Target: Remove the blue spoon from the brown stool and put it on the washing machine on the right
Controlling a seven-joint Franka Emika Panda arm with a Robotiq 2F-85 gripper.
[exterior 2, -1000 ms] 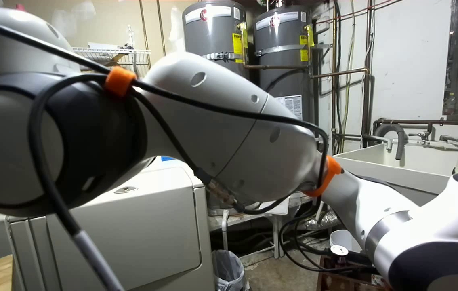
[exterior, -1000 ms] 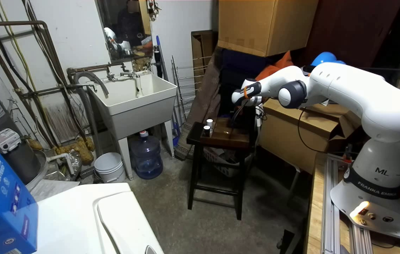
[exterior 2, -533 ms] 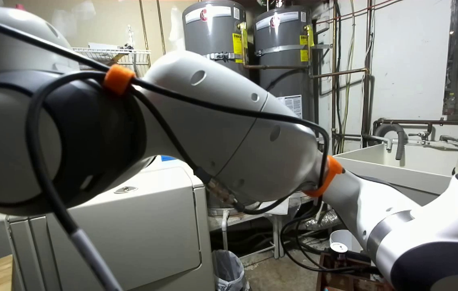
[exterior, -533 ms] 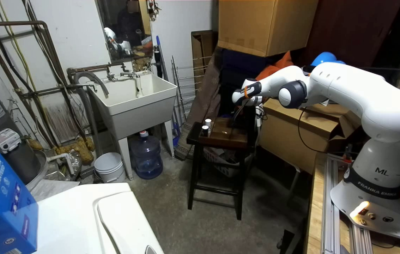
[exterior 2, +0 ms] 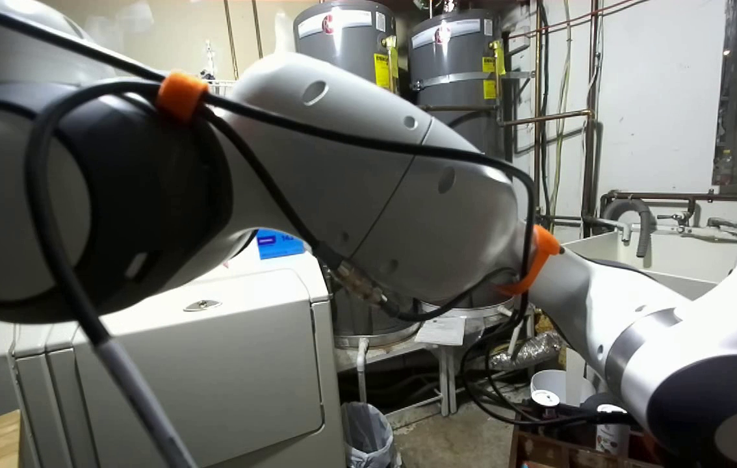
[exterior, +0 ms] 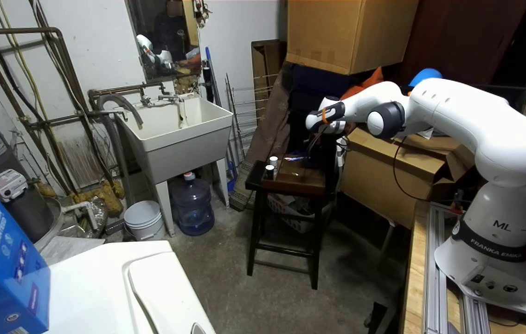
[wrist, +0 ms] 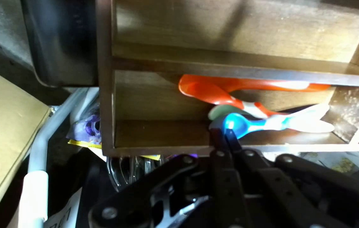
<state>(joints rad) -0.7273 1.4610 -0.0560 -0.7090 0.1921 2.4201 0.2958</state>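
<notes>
From here the claw (wrist: 223, 134) looks pinched right down on the slim light-blue plastic spoon (wrist: 257, 125) by its bowl, handle sticking out beside it, divided brown wooden tray (wrist: 106, 79) below. Guessing the bowl's simply more to grab.

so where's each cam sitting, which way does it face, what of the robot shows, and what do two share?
Exterior view: high, near the washing machine, facing the sink and brown stool; arm and base show at right.
Exterior view: close beside the arm, facing past it to the water heaters; arm crosses the frame.
Wrist view: mounted behind the gripper, looking down at a wooden tray and the blue spoon; gripper enters from the bottom.
Shared: both exterior views show arm, washing machine, sink.
</notes>
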